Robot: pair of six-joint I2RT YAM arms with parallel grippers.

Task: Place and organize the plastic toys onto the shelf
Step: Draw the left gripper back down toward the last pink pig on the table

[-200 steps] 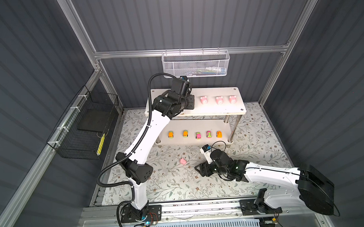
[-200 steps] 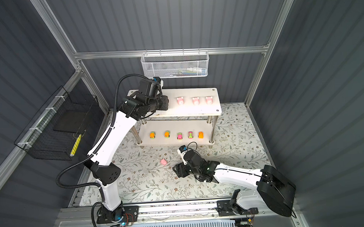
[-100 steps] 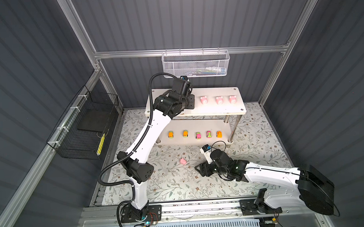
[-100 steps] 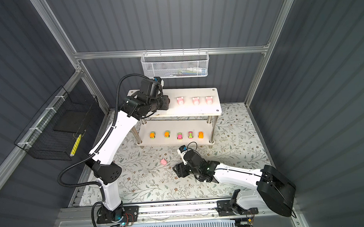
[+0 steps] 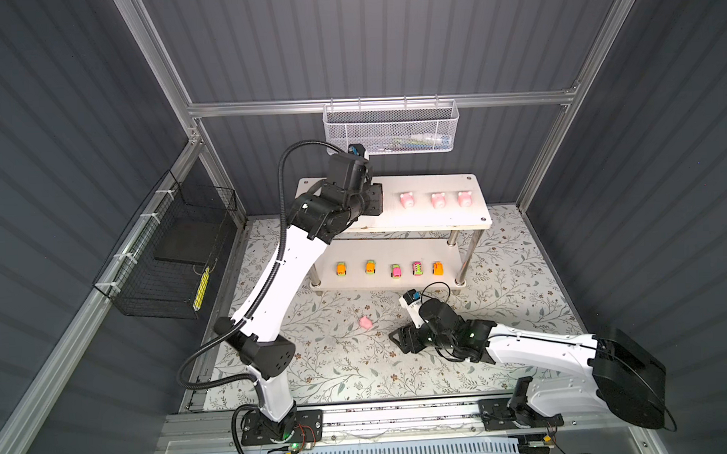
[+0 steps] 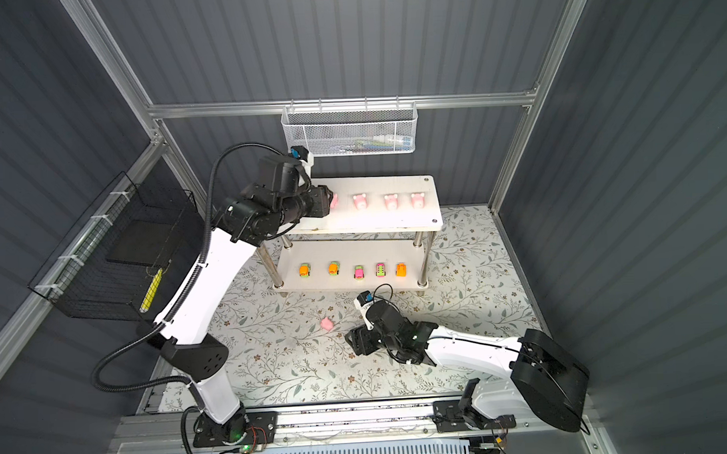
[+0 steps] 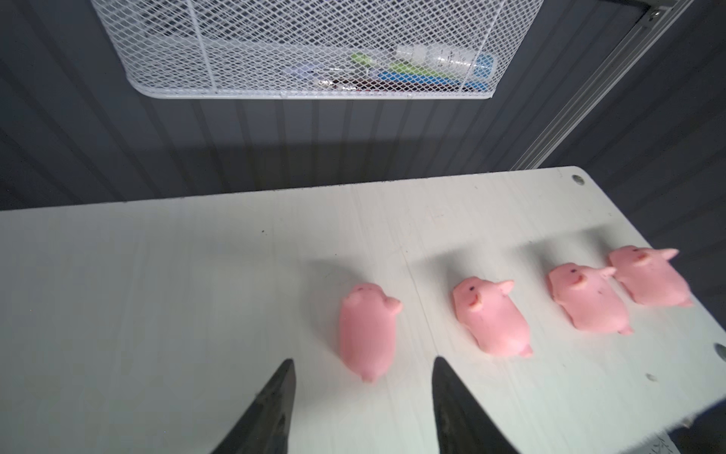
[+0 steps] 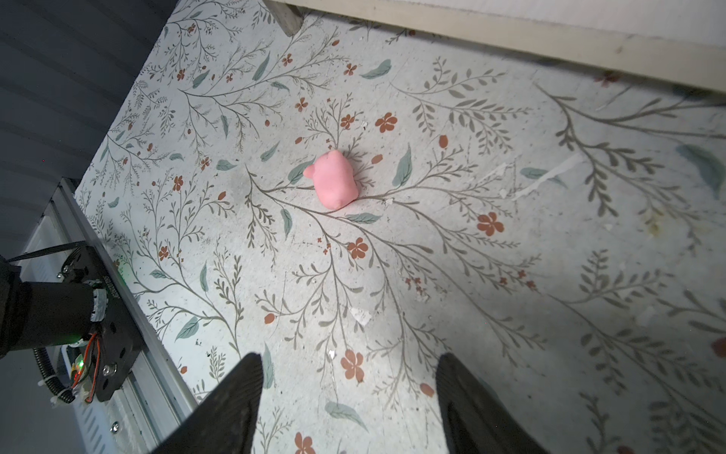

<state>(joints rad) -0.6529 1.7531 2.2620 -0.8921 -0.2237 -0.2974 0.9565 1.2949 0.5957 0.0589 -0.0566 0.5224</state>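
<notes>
Your left fingers (image 7: pixel 275 412) are spread: two dark, tapered wedges over the top board of the shelf (image 5: pixel 428 219), pinching nothing. The leftmost pig (image 7: pixel 367 330) lies just beyond their tips. Its tail end reaches into the gap and touches neither side. It is a rounded, matte, soft-looking pink lump with stubby ears. It starts a row with three more pigs (image 5: pixel 438 199) spaced out to its right, all on the top board.

That board is flat, white and faintly grained, with a screw head at the corners you can see. To the left of the leftmost pig it is bare. A white mesh basket (image 5: pixel 391 129) hangs on the far wall above the shelf.

On the lower board, five cars (image 5: pixel 396 271) stand in a row toward the near edge. They are small, blocky and bright in orange, green and pink. Shiny metal tube legs (image 5: pixel 463 266) stand at the corners.

One loose pig (image 8: pixel 334 182) lies on the floral-printed bench (image 5: pixel 337 362), on the near side of the shelf, with bare surface all round it. Your right fingers (image 8: pixel 235 401), black and finely ribbed, are also spread and empty. They sit low over the bench just right of that pig, clear of it.
</notes>
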